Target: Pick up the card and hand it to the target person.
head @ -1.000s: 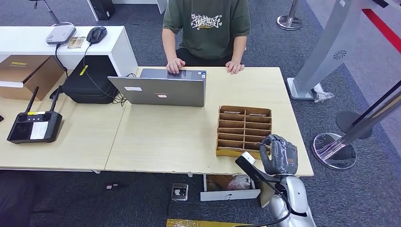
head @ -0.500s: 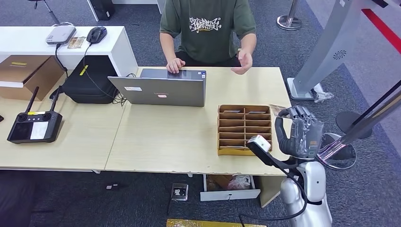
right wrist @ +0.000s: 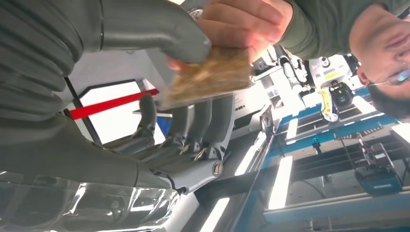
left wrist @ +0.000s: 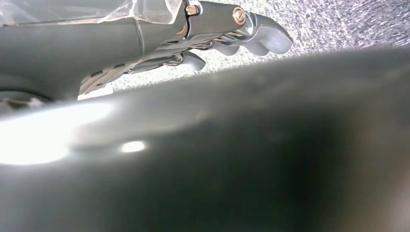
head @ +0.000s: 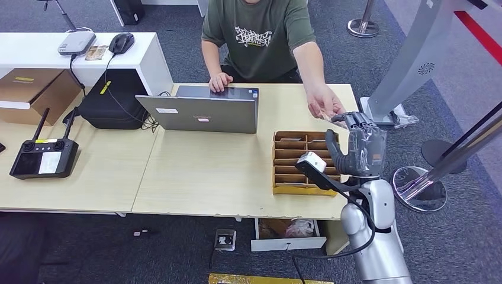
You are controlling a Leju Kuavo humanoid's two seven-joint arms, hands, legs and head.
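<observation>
My right hand is raised over the middle of the table's right edge, thumb and fingers pressing the mottled brown card between them. In the right wrist view the person's hand has closed on the card's other end. From the head view, that hand meets my fingertips at about 11 o'clock from my palm, the arm reaching from the person in the green shirt seated at 12 o'clock. The wooden sorting tray lies just at 9 o'clock of my wrist, the laptop farther at 10. My left hand hangs over grey carpet, fingers curled; I cannot tell whether it grips anything.
</observation>
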